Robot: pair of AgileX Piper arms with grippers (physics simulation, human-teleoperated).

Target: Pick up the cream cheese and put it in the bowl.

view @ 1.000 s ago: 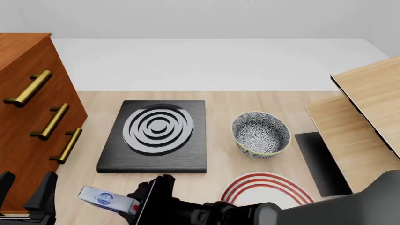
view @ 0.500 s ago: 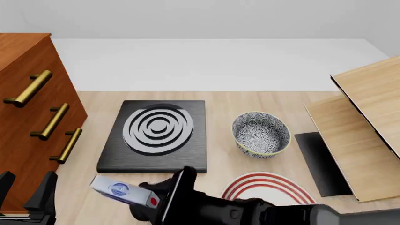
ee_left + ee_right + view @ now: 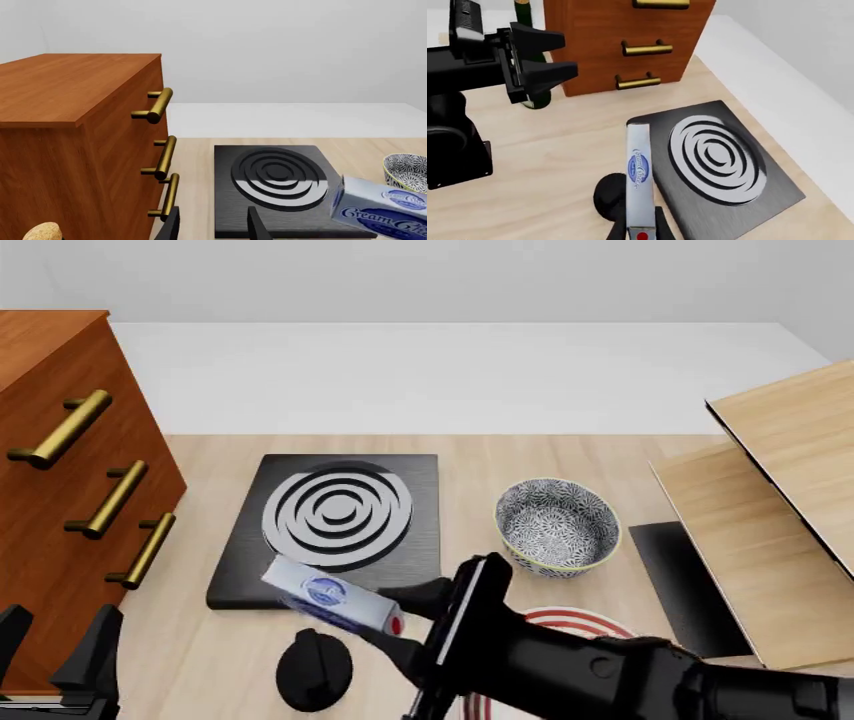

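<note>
The cream cheese (image 3: 328,595) is a pale box with a blue logo and a red mark. My right gripper (image 3: 395,621) is shut on its red-marked end and holds it in the air over the front edge of the black stove plate (image 3: 334,530). In the right wrist view the cream cheese (image 3: 639,172) stands edge-on between the fingers (image 3: 660,228). It also shows in the left wrist view (image 3: 380,206). The speckled bowl (image 3: 558,525) stands to the right of the stove, apart from the box. My left gripper (image 3: 56,645) is open and empty at the front left.
A wooden drawer cabinet (image 3: 67,470) stands at the left. A white plate with red rings (image 3: 567,624) lies in front of the bowl, partly under my right arm. Wooden boards (image 3: 774,520) stand at the right. A green bottle (image 3: 534,97) stands by the cabinet.
My right gripper has carried the cream cheese up and to the right, from the front left of the table to the stove's front edge. The left gripper has not moved.
</note>
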